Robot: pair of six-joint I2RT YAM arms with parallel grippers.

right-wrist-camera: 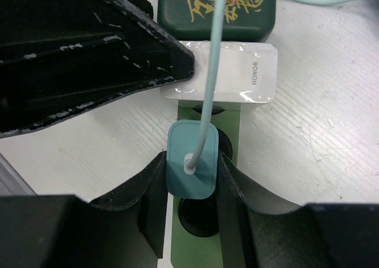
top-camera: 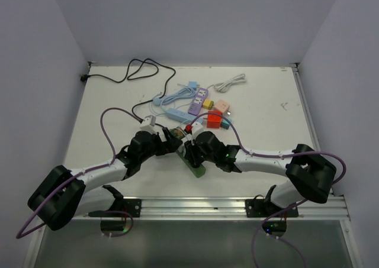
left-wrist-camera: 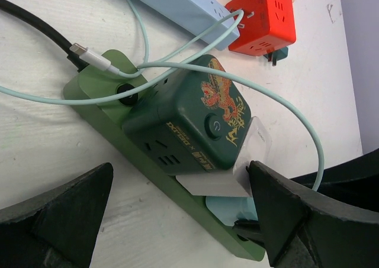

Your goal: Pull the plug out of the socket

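Three things stand in the long olive-green plastic power strip [right-wrist-camera: 232,132]: one dark green cube adapter with a gold and red dragon print [left-wrist-camera: 189,120], one flat white charger block [right-wrist-camera: 243,78], and one small teal plastic plug [right-wrist-camera: 190,161], the piece to pull. It sits seated in the strip just beside the white block, at the end nearest the arms. The right jaws are clenched on its two sides. The left jaws hang spread wide across the strip around the cube adapter, grasping nothing, with one black finger [right-wrist-camera: 89,55] lying against the white block's edge.

The main risk, as I judge it, is that the strip lifts with the plug, since nothing presses it to the white desk [top-camera: 266,126]. The plug is short and rounded, so the pads could also slide off under a hard tug. Its one pale mint cable [right-wrist-camera: 214,55] runs over the white block and loops over the cube, and could snag or drag them.

Farther back lie two more strips, one pale blue [left-wrist-camera: 177,5] and one lilac [top-camera: 198,100]. With them are one red cube adapter [left-wrist-camera: 263,16], one black cord [top-camera: 136,70] and one white cord [top-camera: 228,84].
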